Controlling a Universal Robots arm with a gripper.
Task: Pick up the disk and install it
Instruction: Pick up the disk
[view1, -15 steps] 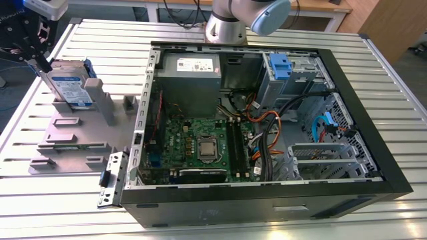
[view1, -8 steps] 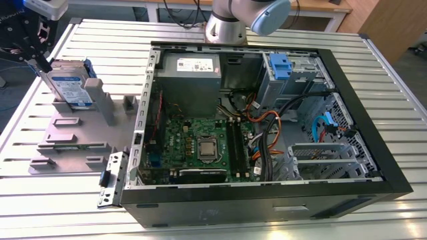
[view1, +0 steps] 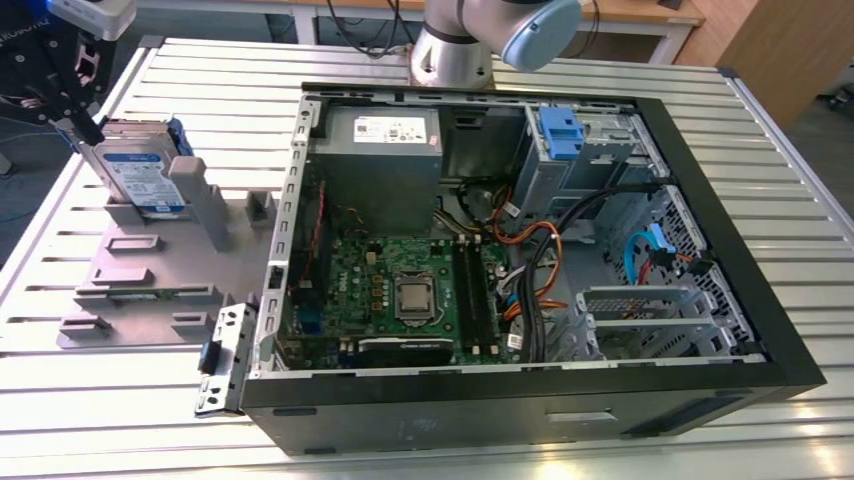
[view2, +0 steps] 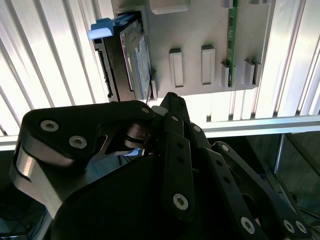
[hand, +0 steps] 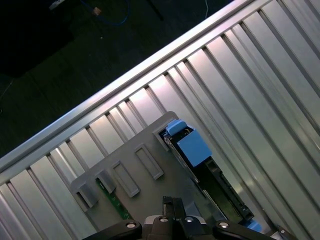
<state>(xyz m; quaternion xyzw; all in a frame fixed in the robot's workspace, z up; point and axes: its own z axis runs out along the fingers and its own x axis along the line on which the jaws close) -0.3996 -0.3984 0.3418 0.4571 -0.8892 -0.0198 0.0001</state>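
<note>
The disk (view1: 139, 172), a silver drive with a white-and-blue label and a blue side bracket, stands on edge in a slot of the grey fixture plate (view1: 150, 285) at the exterior view's left. My black gripper (view1: 88, 132) hangs just beside the disk's upper edge, on the side away from the computer case, and does not touch it. In both wrist views the fingertips look pressed together with nothing between them, so the gripper (view2: 171, 98) (hand: 170, 202) is shut. The disk (view2: 134, 60) (hand: 193, 146) lies just beyond the fingertips.
An open computer case (view1: 534, 390) lies on the slatted aluminium table (view1: 747, 130), with motherboard (view1: 400, 290), grey power-supply box (view1: 383, 135) and a blue-latched drive bay (view1: 561, 135) inside. The fixture plate (view2: 200, 30) has several small raised blocks. The arm's base (view1: 454, 50) stands behind the case.
</note>
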